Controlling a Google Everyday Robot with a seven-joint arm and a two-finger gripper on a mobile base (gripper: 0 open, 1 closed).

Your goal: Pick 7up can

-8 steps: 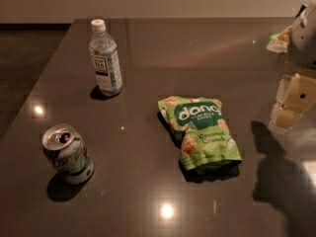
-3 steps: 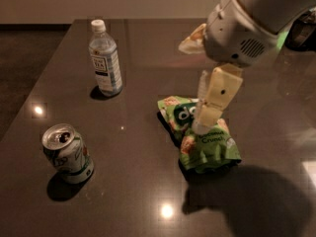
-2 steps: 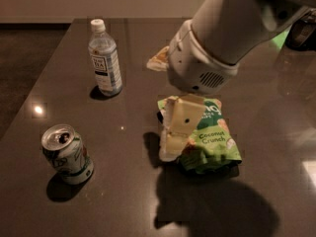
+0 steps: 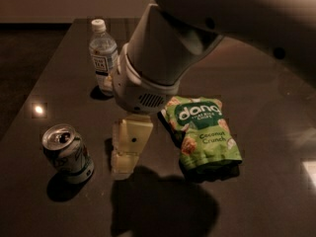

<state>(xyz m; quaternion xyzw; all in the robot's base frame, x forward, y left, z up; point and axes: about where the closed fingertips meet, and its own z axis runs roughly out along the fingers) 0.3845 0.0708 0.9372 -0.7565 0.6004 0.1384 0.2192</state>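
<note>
The can (image 4: 66,153) stands upright on the dark table (image 4: 276,132). The gripper (image 4: 126,152) hangs just right of the can, apart from it; it is spread open.

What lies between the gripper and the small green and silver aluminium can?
Nothing: in the camera view only bare dark tabletop separates the small green and silver aluminium 7up can from the gripper, which hangs just right of it.
</note>
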